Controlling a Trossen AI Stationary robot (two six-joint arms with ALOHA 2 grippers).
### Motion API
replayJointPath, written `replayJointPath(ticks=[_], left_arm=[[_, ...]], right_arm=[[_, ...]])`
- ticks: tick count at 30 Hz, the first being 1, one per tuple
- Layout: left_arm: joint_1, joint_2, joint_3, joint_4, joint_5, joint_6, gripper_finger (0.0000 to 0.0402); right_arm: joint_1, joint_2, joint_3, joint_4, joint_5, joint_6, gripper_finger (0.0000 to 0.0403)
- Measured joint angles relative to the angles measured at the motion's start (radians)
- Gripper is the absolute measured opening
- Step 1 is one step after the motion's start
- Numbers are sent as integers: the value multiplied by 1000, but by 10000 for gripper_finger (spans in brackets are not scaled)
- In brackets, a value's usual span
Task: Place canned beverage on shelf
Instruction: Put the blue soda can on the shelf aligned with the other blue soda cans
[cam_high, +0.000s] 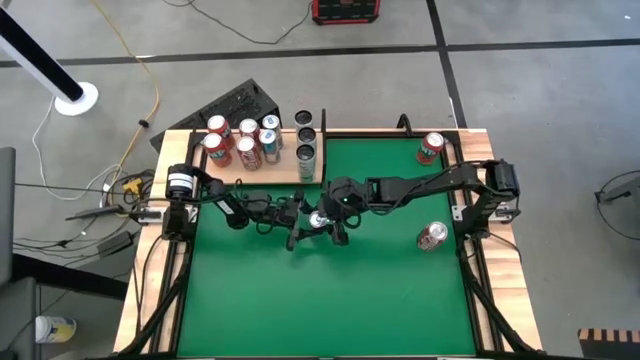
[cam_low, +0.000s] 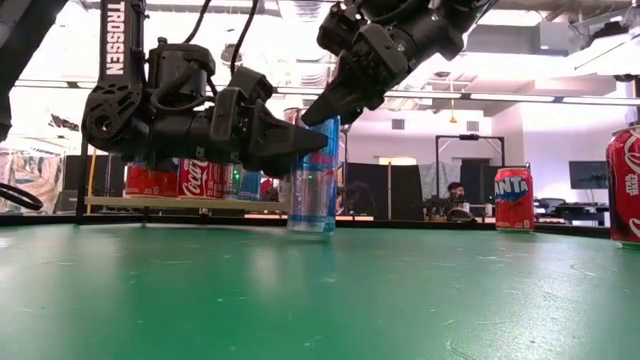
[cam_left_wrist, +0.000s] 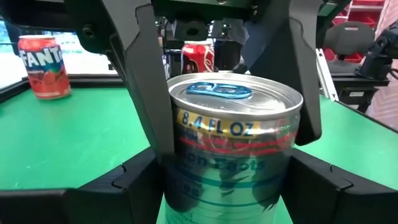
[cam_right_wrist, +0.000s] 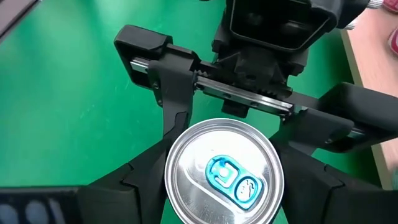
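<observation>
- High view looks straight down on the whole table (cam_high: 400, 300).
- Low view sits at tabletop height, facing 12 o'clock.
- Both wrist views sit close on one slim can (cam_left_wrist: 233, 146), from the side and from above.

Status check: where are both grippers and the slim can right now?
Left gripper and right gripper both clamped on slim can, standing mid-table. Shelf already crowded with cans; path there looks open.

A grey concrete floor (cam_high: 560, 110) crossed by dark lines is seen; a white lamp base (cam_high: 76, 98) sits at ten o'clock.
</observation>
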Motion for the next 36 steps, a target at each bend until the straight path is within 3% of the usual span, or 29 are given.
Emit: replayJointPath(ticks=[7,12,21,27,36], left_arm=[[-2,0,-3,3,8,31,248],[-2,2,-6,0,9,37,207],[7,-25,-26,-2,11,-10,206],[34,-225,-108,-41,-20,-5,206],[88,-667,-184,-515,-209,202,206]], right_arm=[[0,12,3,1,-4,9,266],[0,17,3,9,-2,17,302],[-1,-11,22,-22,12,-10,339],[-3,-139,36,-179,78,-60,333],[-38,-246,36,-302,114,-64,329]])
